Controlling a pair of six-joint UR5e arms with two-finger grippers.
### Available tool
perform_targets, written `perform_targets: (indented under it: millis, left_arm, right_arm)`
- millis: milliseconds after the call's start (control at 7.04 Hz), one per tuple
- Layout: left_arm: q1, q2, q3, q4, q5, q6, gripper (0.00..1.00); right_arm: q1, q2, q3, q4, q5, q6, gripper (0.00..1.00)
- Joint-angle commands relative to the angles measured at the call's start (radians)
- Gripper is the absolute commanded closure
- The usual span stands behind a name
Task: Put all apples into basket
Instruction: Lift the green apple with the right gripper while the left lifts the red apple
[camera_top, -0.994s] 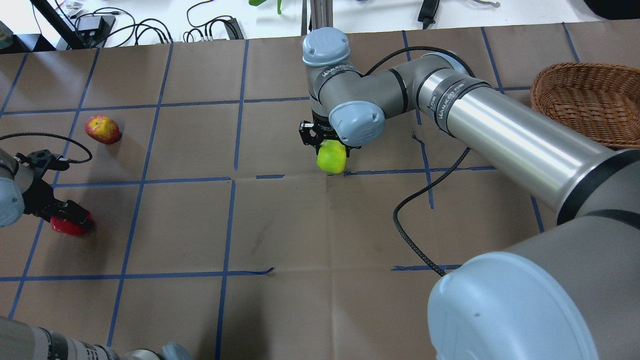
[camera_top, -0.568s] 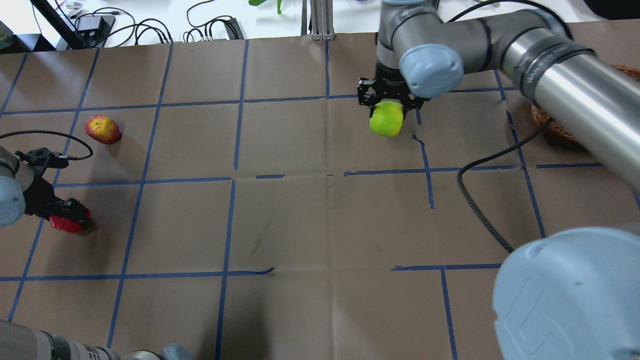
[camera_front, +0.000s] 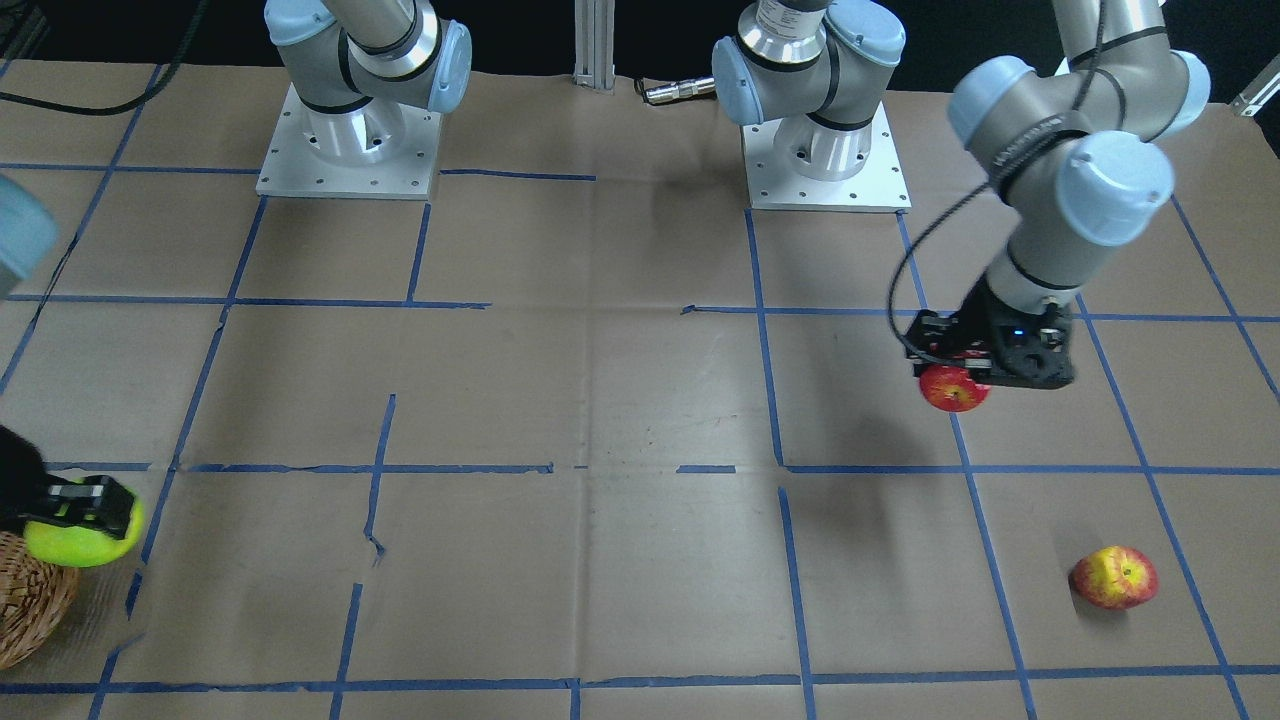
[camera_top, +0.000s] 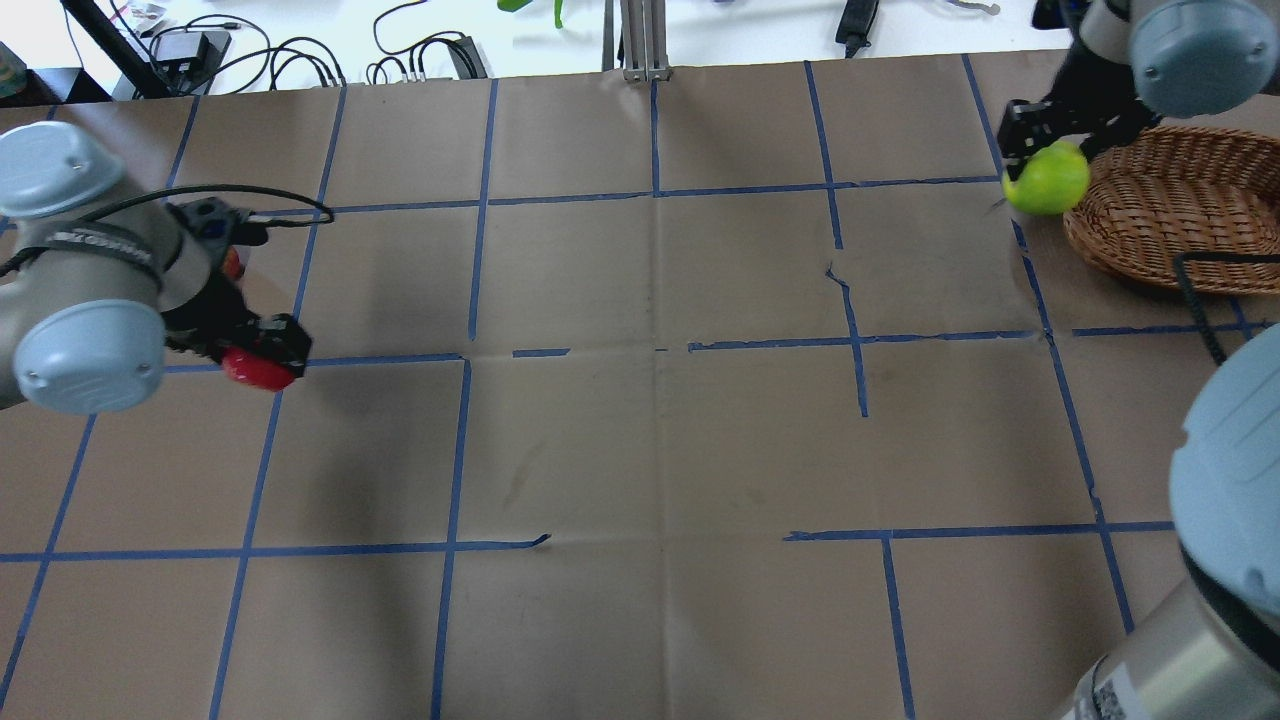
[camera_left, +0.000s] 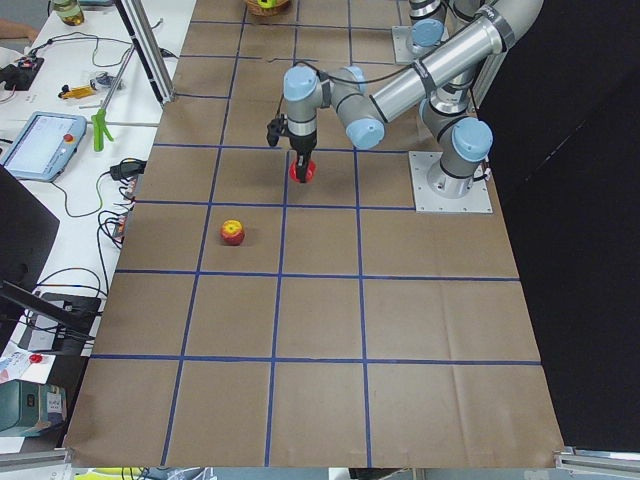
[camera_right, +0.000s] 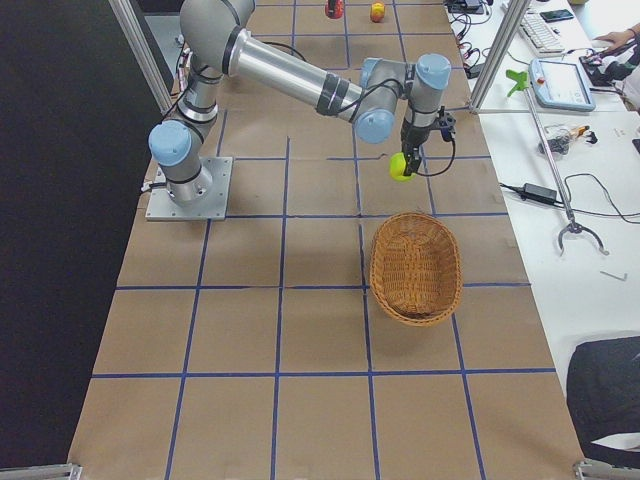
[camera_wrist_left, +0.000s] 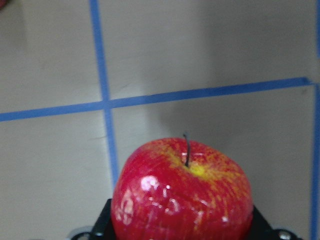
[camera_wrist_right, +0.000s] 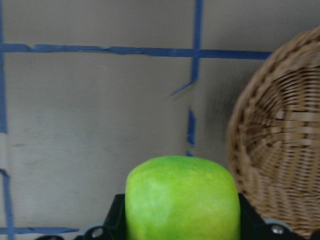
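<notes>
My right gripper (camera_top: 1046, 165) is shut on the bright green apple (camera_top: 1047, 182) and holds it in the air just left of the wicker basket's rim (camera_top: 1085, 235). The right wrist view shows the green apple (camera_wrist_right: 182, 197) with the basket (camera_wrist_right: 280, 150) to its right. My left gripper (camera_top: 258, 358) is shut on the glossy red apple (camera_top: 252, 370) and holds it above the table at the left; it also shows in the left wrist view (camera_wrist_left: 182, 195). The red-and-yellow apple (camera_front: 1114, 577) lies on the table, beyond the left gripper and apart from it.
The table is covered in brown paper with a blue tape grid (camera_top: 650, 345). The right arm's cable (camera_top: 1200, 300) hangs across the basket's near rim. Both arm bases (camera_front: 825, 150) stand at the robot's edge. Cables and devices (camera_top: 420, 55) lie beyond the far edge.
The right arm has carried the green apple from the table's middle, right and away, to the basket's edge. The left arm has lifted the red apple and moved it right and farther away.
</notes>
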Motion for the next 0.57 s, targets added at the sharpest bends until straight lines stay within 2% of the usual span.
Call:
perform_targets:
  millis: [0, 142, 426]
  left_arm:
    - [-0.336, -0.087, 0.094, -0.019, -0.036, -0.358, 0.7]
    - [-0.456, -0.2, 0.182, -0.008, -0.038, -0.46, 0.7]
    - [-0.618, -0.467, 0.44, -0.008, -0.032, -0.569, 0.7]
  right_arm:
    - [-0.18, 0.079, -0.069, -0.053, -0.013, -0.203, 0.92]
    - [-0.238, 0.14, -0.12, -0.056, -0.01, -0.272, 0.92]
    - [-0.318, 0.224, -0.197, -0.091, 0.004, -0.41, 0.92]
